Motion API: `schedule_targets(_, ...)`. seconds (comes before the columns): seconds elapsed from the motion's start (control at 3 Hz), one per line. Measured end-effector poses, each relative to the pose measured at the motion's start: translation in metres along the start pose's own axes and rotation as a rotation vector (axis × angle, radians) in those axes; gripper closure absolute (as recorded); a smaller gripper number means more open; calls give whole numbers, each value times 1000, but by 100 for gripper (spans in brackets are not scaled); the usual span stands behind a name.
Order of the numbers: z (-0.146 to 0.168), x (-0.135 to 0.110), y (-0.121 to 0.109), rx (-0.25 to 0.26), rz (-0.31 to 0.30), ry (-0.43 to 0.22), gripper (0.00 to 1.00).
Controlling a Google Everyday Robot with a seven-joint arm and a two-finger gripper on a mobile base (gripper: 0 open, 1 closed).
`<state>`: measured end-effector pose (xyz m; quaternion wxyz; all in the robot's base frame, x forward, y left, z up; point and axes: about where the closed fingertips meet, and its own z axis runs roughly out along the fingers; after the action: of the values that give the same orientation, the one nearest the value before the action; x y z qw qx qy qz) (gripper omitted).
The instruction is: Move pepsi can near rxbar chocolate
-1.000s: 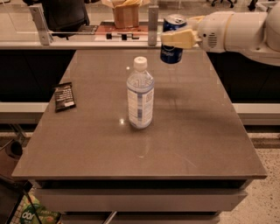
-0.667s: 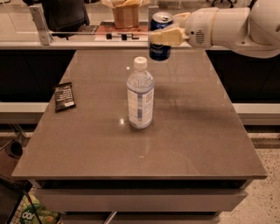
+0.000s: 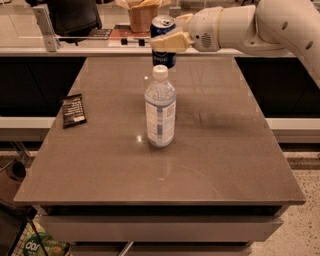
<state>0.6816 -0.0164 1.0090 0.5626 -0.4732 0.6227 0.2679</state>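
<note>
The pepsi can [image 3: 163, 29] is a small blue can with a silver top, held upright in the air above the far middle of the brown table [image 3: 225, 150]. My gripper [image 3: 169, 40] is shut on the can, its tan fingers [image 3: 172, 43] across the can's middle, the white arm reaching in from the upper right. The rxbar chocolate [image 3: 73, 110] is a flat dark-wrapped bar lying at the table's left edge, well left of and nearer than the can.
A clear water bottle [image 3: 160, 109] with a white cap stands upright at the table's middle, just in front of and below the can. A counter [image 3: 75, 47] with a brown bag [image 3: 142, 15] runs behind the table.
My gripper has carried the pepsi can leftward above the table's far edge, from right of the bottle to about over it. The bottle and the bar have not moved.
</note>
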Motion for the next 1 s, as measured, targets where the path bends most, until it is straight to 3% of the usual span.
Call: schedule_targets(1.0, 74, 7, 20, -65, 16, -20, 100)
